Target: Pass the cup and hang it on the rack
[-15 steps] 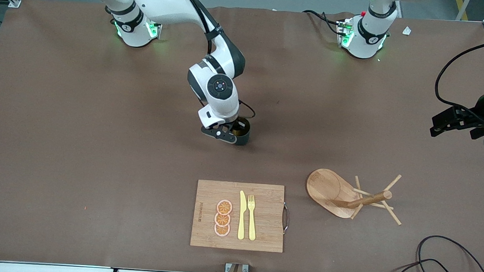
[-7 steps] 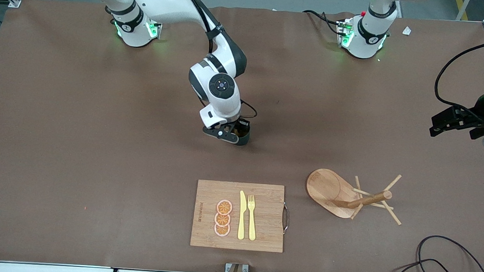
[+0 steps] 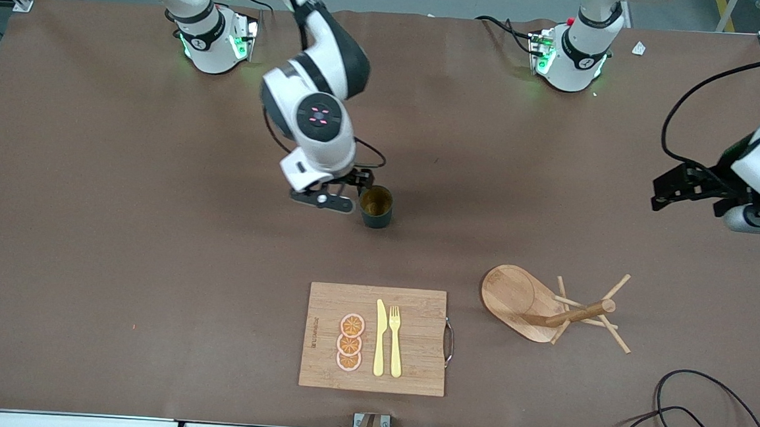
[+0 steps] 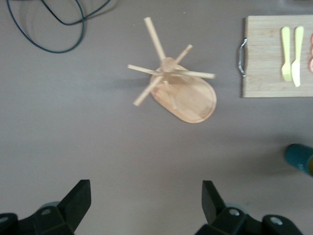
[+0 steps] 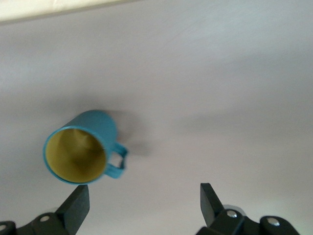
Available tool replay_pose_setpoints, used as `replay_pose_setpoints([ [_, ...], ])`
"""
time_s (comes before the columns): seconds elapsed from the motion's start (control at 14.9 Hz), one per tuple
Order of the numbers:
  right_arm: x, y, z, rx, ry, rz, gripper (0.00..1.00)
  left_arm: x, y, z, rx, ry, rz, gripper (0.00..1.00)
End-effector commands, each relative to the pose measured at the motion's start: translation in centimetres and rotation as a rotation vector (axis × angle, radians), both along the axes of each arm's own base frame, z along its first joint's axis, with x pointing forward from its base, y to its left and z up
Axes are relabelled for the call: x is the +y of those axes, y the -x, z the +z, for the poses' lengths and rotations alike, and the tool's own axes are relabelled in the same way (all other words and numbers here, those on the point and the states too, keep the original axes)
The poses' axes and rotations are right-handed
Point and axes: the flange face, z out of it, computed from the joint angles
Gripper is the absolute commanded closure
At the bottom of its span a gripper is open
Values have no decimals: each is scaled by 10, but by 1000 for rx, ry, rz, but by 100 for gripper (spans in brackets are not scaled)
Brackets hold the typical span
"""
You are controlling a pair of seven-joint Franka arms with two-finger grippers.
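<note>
The teal cup (image 3: 376,207) stands upright on the table's middle, its yellow inside showing, and nothing holds it. My right gripper (image 3: 349,194) hovers open just beside the cup toward the right arm's end. In the right wrist view the cup (image 5: 80,147) lies off one fingertip of the open right gripper (image 5: 143,196), with only bare table between the fingers. The wooden rack (image 3: 546,306) stands nearer the front camera, toward the left arm's end. My left gripper (image 3: 668,188) hangs open and empty over that end of the table. The left wrist view has the rack (image 4: 181,88), the cup's edge (image 4: 301,157) and the left gripper (image 4: 145,191).
A bamboo cutting board (image 3: 410,367) lies near the table's front edge with orange slices (image 3: 349,342), a yellow knife (image 3: 379,339) and a fork (image 3: 395,340). A black cable (image 3: 704,411) loops at the front corner by the left arm's end.
The right gripper opened and let go of the cup, then rose and drew back toward the right arm's end. The left arm shifted a little toward the middle.
</note>
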Motion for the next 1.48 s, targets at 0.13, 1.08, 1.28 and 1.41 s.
replay_pose_setpoints([
  [0.13,-133,-36,63,4,-43,92,0,-122,25,-18,44,15,254,0],
  [1.08,-492,-61,135,16,-39,256,0,-442,146,-207,-274,-174,521,0],
  [1.28,-505,-65,155,-20,-27,230,0,-491,189,-263,-454,-248,432,0],
  [1.41,-507,-69,167,-16,-24,228,0,-521,211,-304,-558,-252,447,0],
])
